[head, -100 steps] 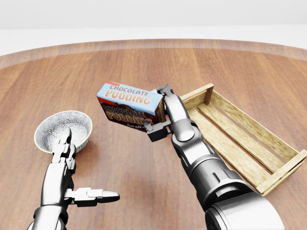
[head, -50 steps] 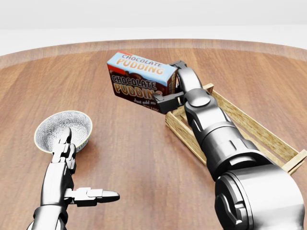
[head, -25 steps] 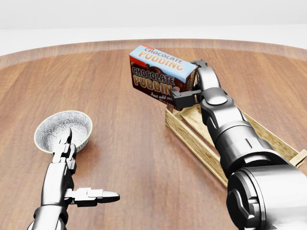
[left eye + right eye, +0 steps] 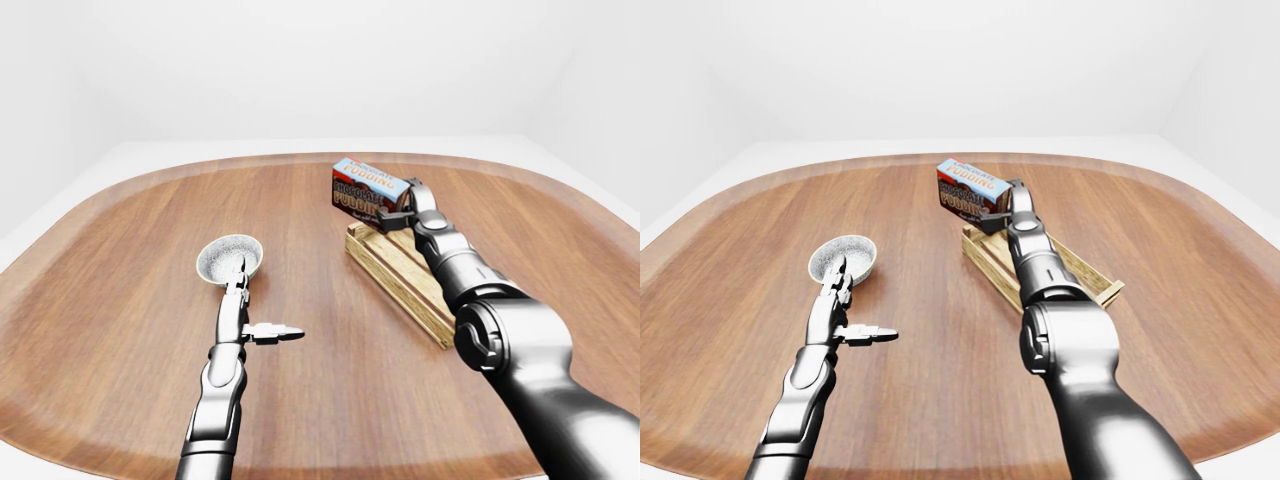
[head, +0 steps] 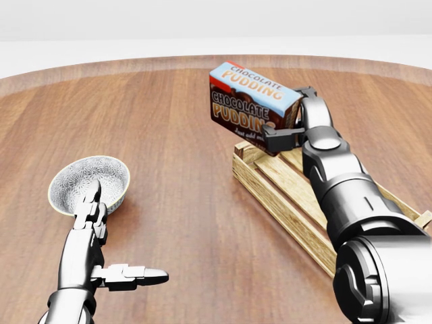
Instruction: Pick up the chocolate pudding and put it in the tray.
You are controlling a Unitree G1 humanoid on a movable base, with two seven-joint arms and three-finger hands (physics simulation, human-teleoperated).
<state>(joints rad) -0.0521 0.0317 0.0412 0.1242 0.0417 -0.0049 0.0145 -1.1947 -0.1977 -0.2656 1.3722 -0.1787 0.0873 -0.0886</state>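
Here, largest thing first.
Tabletop [image 5: 175, 135]: wide round wooden top, filling the head view from edge to edge.
Right arm: enters the head view at 5 o'clock and reaches toward 1 o'clock, covering much of the tray.
Tray [image 5: 277, 196]: slatted wooden crate lying at 3 o'clock in the head view, long axis running from 12 toward 4 o'clock.
Left arm: comes in at 7 o'clock, reaching toward the bowl.
Pudding [image 5: 253, 108]: box held in the air, tilted, over the tray's 12 o'clock end, not yet inside.
Bowl [image 5: 90, 183]: patterned, at 9 o'clock, well apart from the tray.
Right hand [image 5: 291, 123]: fingers clenched on the pudding's right end.
Left hand [image 5: 101, 260]: released, fingers spread, just below the bowl, holding nothing.
Risk: the box hangs over the tray's end wall, so letting go here could land it on the rim and tip it onto the tabletop; gripped by one end only, it could also swing or slip.
Views: the right-eye view shows the tray's 4 o'clock corner [image 4: 1110, 290], which the arm hides in the head view; only the head view makes the box lettering readable.
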